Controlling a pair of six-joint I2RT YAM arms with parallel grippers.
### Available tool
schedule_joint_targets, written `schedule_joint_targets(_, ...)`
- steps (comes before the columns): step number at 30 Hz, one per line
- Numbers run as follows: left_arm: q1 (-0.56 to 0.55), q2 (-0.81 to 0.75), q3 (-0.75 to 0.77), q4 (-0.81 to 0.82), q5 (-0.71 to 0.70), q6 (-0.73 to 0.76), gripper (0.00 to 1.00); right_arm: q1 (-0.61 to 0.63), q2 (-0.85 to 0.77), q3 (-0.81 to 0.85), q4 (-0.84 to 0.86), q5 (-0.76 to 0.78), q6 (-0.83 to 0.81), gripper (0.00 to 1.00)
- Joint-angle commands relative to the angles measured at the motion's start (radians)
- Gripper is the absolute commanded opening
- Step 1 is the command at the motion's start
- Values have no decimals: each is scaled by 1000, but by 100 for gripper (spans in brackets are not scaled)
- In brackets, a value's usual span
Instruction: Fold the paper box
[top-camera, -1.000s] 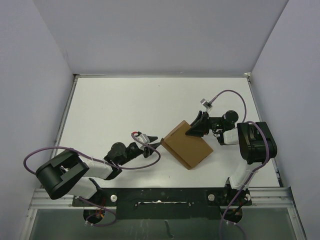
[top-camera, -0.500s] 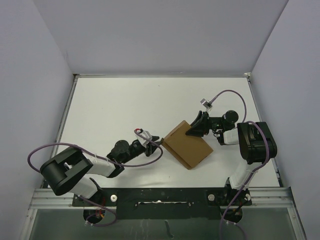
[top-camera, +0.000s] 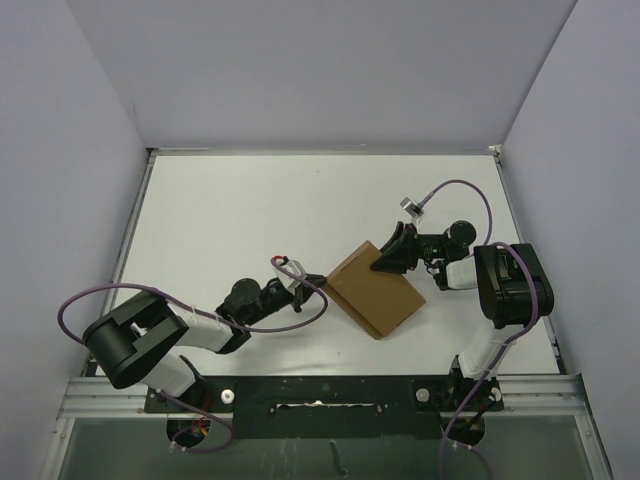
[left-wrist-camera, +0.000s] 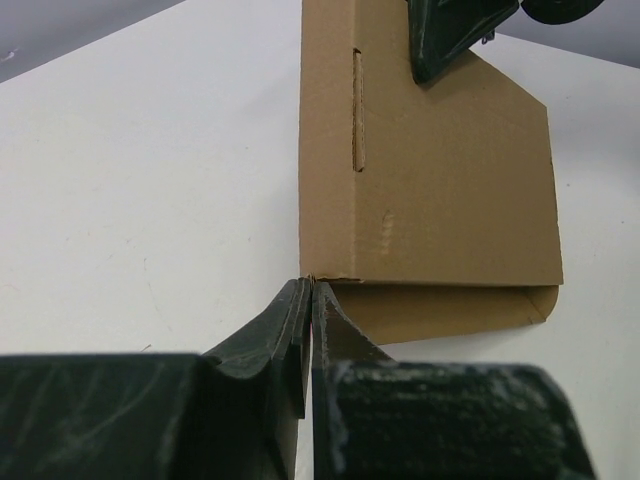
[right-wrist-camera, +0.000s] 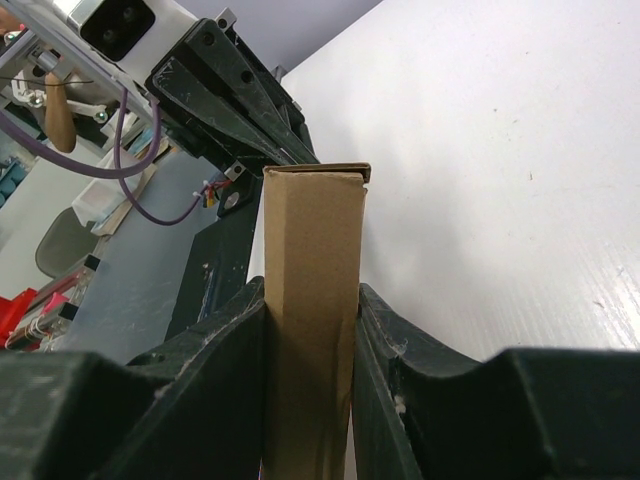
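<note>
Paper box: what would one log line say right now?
right gripper: shut on paper box | left gripper: shut, tips at box corner

No text, label, brand or number can be read anywhere in these views.

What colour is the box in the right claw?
Plain brown cardboard; the paper box shows best in left wrist view.

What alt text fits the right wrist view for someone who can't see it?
The right gripper clamps the thin side of a plain brown cardboard box between its two dark fingers. At the box's far end sits the black left gripper, with the white table stretching off to the right.
</note>
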Motion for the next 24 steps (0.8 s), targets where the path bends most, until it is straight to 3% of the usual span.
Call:
schedule_joint_targets(1, -4, 18, 25, 42, 31, 9, 0, 6, -3, 1, 55, -6, -42, 0)
schedule_joint_targets(24, -4, -25, -34, 56, 126, 141, 0, -23, 11, -3, 56, 32, -37, 0)
